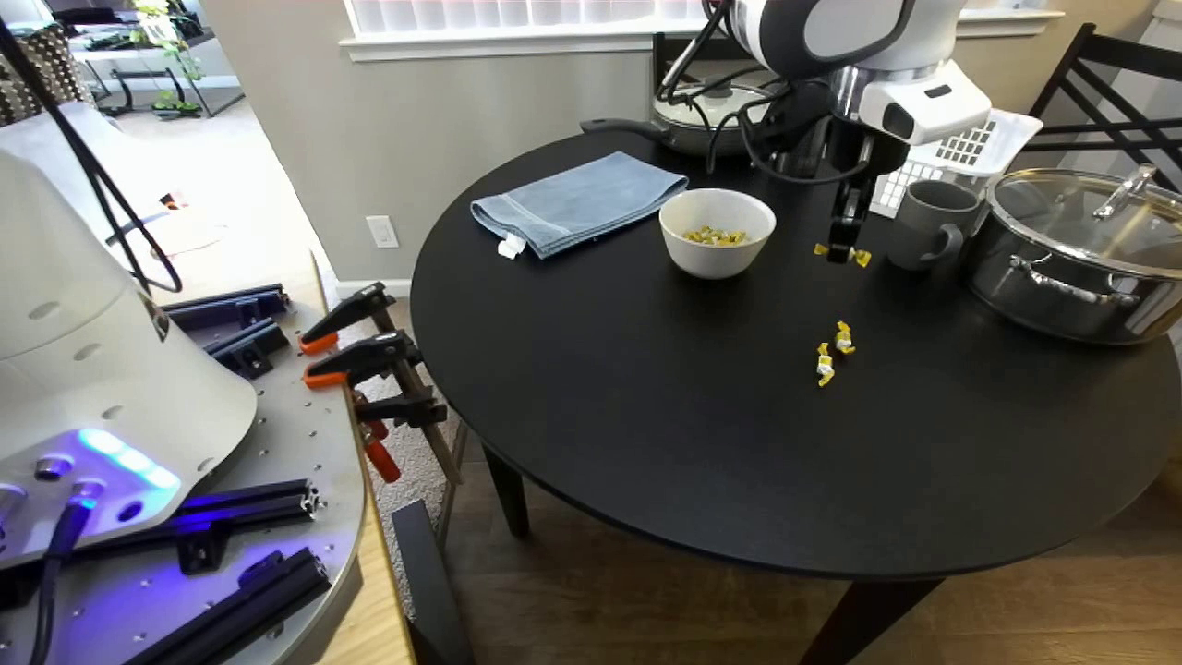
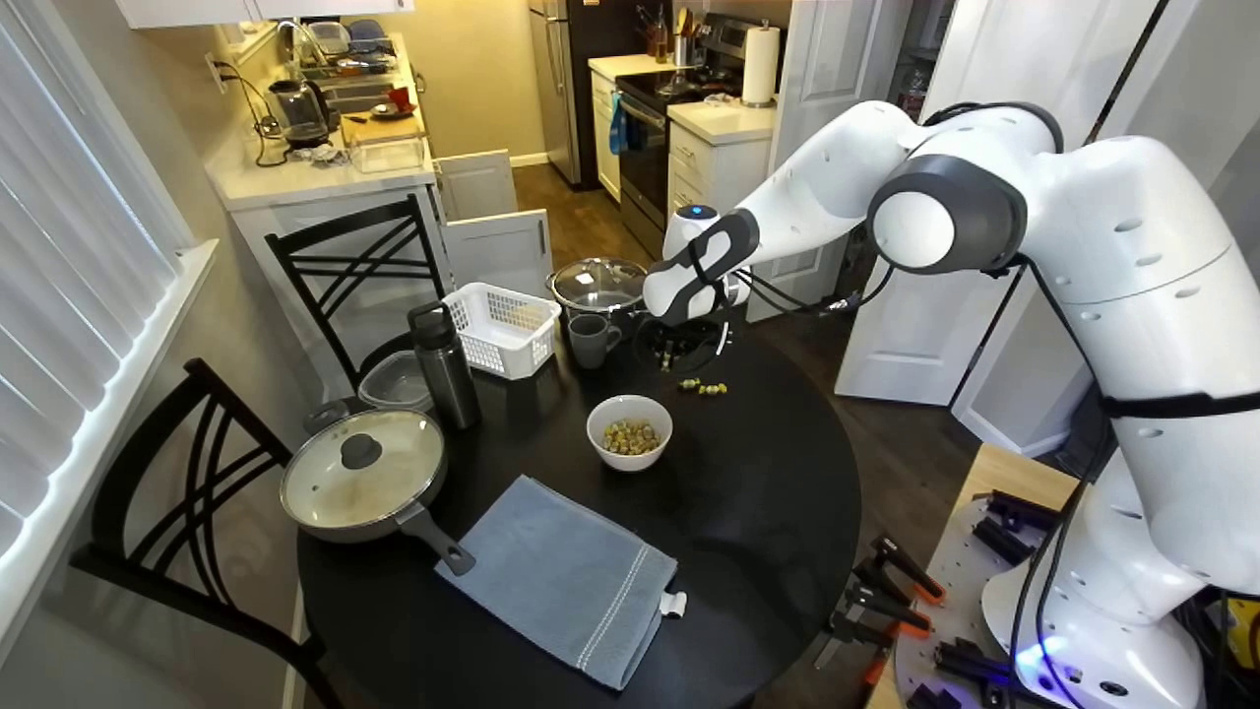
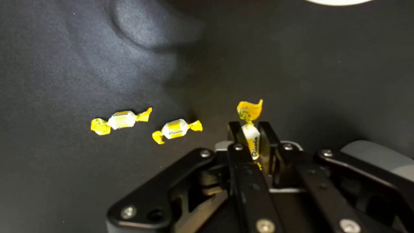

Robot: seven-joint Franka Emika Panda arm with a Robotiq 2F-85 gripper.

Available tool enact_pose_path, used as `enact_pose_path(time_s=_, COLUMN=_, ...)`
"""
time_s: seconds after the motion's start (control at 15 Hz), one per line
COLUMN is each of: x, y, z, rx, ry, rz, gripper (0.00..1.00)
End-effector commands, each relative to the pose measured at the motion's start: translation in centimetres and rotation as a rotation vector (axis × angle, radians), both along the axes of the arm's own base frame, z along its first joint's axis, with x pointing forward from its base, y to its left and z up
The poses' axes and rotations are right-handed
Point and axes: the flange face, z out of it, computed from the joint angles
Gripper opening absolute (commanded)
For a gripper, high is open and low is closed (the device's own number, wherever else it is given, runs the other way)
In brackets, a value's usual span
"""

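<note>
Yellow twist-wrapped candy (image 3: 251,140) pinched in the black tool (image 3: 251,127), two crinkle-ended candies (image 3: 175,128) nearby, smooth round white bowl (image 1: 709,260)

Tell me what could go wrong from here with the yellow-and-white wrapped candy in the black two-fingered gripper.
The wrapped candy is small and pinched only by the narrow tips of the gripper; it might slip.
The cylindrical dark grey mug stands near the gripper; a sideways swing might knock it.
Two loose wrapped candies lie nearby; a low sweep might scatter them.
</note>
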Motion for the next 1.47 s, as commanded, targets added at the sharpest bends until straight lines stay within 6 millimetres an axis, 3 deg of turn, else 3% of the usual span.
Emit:
enact_pose_path(time_s=0.0, x=-2.0, y=0.9, z=3.2, rx=0.019, ry=-0.033, rz=0.047, gripper=0.04)
enact_pose_path(time_s=0.53, x=-4.9, y=9.5, z=5.9, rx=0.274, ry=-0.067, rz=0.366, gripper=0.04)
enact_pose_path(time_s=0.8, x=-6.6, y=11.2, z=5.5, rx=0.336, ry=0.042, rz=0.451, gripper=0.04)
enact_pose_path(time_s=0.87, x=-6.9, y=11.0, z=5.5, rx=0.304, ry=0.059, rz=0.431, gripper=0.40)
enact_pose_path(time_s=0.93, x=-7.1, y=10.9, z=5.6, rx=0.294, ry=0.064, rz=0.435, gripper=0.41)
enact_pose_path(time_s=1.4, x=-7.9, y=8.9, z=7.6, rx=0.113, ry=0.002, rz=0.421, gripper=0.84)
